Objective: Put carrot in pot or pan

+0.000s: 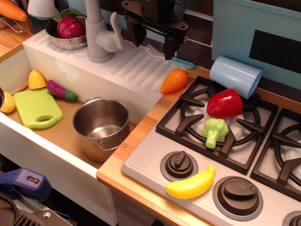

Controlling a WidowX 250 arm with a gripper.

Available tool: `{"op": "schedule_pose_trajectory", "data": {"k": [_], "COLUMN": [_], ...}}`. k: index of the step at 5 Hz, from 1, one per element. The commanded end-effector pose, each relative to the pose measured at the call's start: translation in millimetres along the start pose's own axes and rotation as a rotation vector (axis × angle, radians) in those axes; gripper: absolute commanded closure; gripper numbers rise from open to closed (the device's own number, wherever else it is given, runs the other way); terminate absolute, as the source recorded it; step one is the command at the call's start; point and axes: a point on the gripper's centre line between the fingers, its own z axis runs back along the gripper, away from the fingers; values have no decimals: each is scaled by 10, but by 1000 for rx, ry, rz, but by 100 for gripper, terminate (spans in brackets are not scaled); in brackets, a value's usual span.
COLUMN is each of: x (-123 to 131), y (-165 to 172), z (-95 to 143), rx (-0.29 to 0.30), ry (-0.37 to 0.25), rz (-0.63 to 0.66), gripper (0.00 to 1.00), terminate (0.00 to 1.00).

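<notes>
Now the carrot (174,80) lies diagonally, tip toward lower-left, below the gripper (154,43), jaws apart.

- One stubby carrot (174,80), plus one longer carrot (12,9) at top left.
- One steel pot (101,128).
- One banana (191,184), one broccoli (214,131), one red pepper (225,103).
- One corn cob (36,79), one eggplant (61,90).
- One green cutting board (37,108), one blue cup (234,76).
- Three stove knobs (179,164) in view.
</notes>
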Motion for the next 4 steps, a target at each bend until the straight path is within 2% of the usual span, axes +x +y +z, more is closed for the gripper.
{"op": "schedule_pose_trajectory", "data": {"k": [1,4], "x": [0,151], "y": [0,-92], "z": [0,-303], "rx": [0,-98], "ry": [0,-101], "rz": [0,-18], "gripper": [0,0], "terminate": [0,0]}}
